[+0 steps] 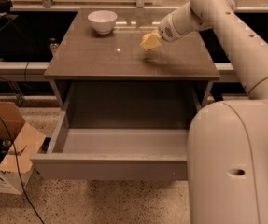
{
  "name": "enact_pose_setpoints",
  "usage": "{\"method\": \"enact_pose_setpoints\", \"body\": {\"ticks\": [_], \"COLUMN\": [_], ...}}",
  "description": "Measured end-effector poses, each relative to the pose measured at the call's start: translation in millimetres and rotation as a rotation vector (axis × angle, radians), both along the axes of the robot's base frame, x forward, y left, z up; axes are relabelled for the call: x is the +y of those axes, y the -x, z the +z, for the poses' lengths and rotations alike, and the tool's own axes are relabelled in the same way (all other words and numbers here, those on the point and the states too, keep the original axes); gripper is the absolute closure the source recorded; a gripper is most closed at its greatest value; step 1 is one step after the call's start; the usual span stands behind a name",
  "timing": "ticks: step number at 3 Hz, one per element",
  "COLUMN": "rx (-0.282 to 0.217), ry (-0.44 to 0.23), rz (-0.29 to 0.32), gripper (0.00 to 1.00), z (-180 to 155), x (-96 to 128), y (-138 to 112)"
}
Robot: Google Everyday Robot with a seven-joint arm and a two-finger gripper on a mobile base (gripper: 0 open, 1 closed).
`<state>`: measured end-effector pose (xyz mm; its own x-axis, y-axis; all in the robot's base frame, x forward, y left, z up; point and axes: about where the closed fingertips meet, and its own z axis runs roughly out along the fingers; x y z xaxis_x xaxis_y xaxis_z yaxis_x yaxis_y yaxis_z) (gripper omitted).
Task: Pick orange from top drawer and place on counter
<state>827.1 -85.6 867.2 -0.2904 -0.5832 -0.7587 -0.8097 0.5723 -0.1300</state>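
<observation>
The top drawer (109,167) of the grey cabinet is pulled wide open, and the part of its inside that shows holds nothing. My gripper (150,42), with pale yellow fingers, hangs just above the right-centre of the glossy counter (96,57). It is opening to let go of the orange (145,37), a small round fruit that peeks out at the fingers' upper left. The orange is a little above the counter and casts a shadow on it. My white arm reaches in from the right.
A white bowl (102,21) stands on the counter's back left. An open cardboard box (6,148) with cans sits on the floor at the left, with black cables beside it. My white base fills the lower right.
</observation>
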Motion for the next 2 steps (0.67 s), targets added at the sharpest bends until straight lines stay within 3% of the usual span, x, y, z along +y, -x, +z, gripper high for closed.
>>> {"method": "enact_pose_setpoints", "body": {"ticks": [1, 2], "rx": [0.032, 0.036], "ry": [0.058, 0.064], "rz": [-0.021, -0.022], "gripper": [0.12, 0.0], "z": [-14.7, -17.4], "x": [0.9, 1.6], "y": [-11.3, -12.7]}}
